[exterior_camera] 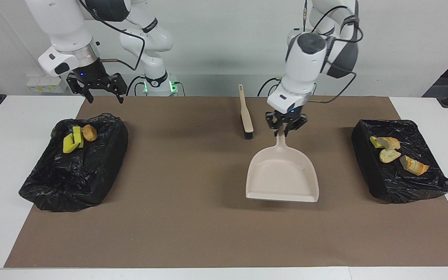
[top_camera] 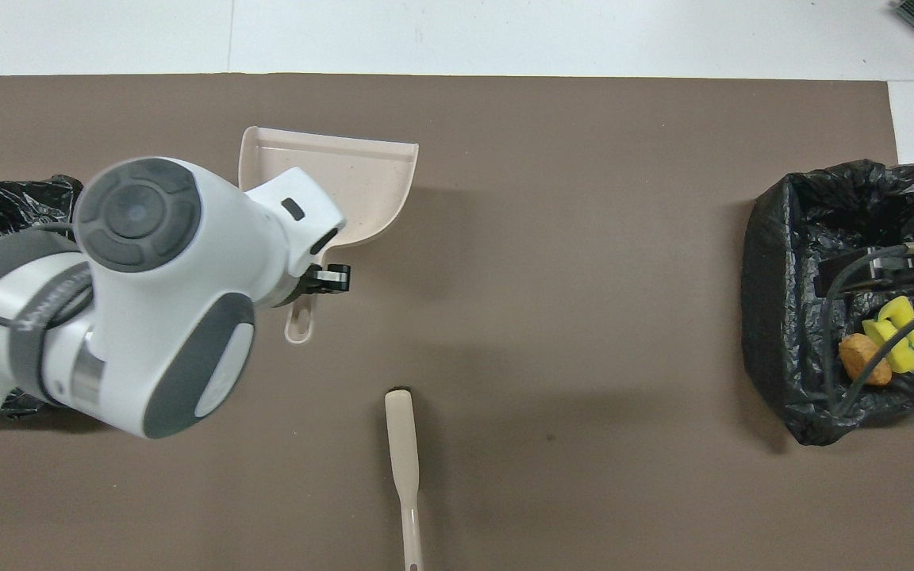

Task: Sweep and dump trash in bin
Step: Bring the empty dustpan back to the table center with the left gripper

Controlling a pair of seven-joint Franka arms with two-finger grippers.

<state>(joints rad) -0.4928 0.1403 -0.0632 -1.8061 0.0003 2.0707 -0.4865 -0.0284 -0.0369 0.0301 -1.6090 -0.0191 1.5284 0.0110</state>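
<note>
I'm getting bright, even light from above; soft shadows sit under the raised dustpan (exterior_camera: 282, 177) on the brown mat (exterior_camera: 193, 225). Both views are sharp; the black bin liner (exterior_camera: 72, 167) shows small glints, no harsh glare.

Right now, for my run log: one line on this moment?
left gripper: shut on dustpan, over mat | right gripper: open, waiting | trash: in bins

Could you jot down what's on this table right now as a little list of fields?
left gripper: shut on dustpan handle, over the mat
right gripper: open, waiting above one bin
dustpan: empty
brush: lying on mat, near robots
trash: scraps in that bin; more scraps in other bin
</note>
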